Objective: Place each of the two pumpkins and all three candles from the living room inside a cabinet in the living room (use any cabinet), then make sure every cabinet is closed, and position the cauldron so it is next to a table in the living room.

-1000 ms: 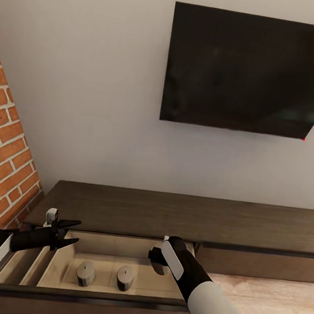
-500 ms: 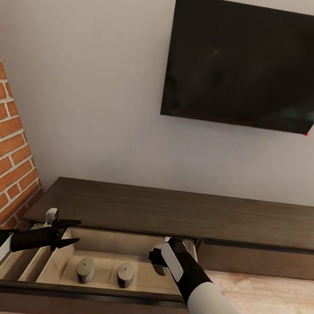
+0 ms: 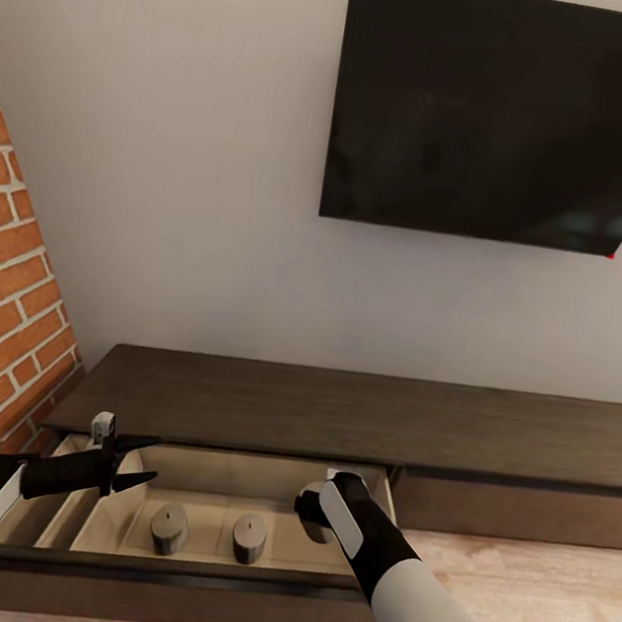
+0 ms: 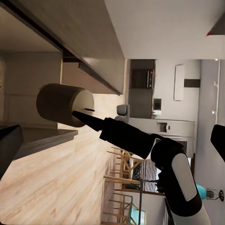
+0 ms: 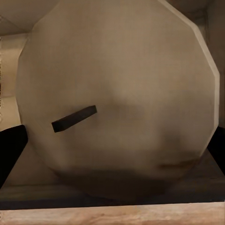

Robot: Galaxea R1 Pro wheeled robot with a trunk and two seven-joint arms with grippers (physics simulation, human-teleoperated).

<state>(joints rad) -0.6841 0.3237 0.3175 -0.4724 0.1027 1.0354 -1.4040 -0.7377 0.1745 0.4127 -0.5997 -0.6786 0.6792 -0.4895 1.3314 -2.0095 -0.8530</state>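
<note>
Candles [image 3: 169, 528] stand paired in the cabinet [image 3: 335, 419]'s open drawer; right gripper [image 3: 310, 506], clamped on a third candle [image 5: 117, 101], hangs above to lower it in; left gripper [image 3: 134, 459], fingers apart, idles alongside.

Cabinet [image 3: 354, 422] drawer [image 3: 182, 571] pulled out, open from above. Two candles [image 3: 169, 529] [image 3: 248, 537] stand mid-floor, apart, gap between them. Right gripper [image 3: 307, 506] with a third candle [image 5: 119, 101] sits at the drawer's right back corner. Left gripper [image 3: 144, 461] hangs over the left divider [image 3: 86, 514]. Front strip free.
</note>
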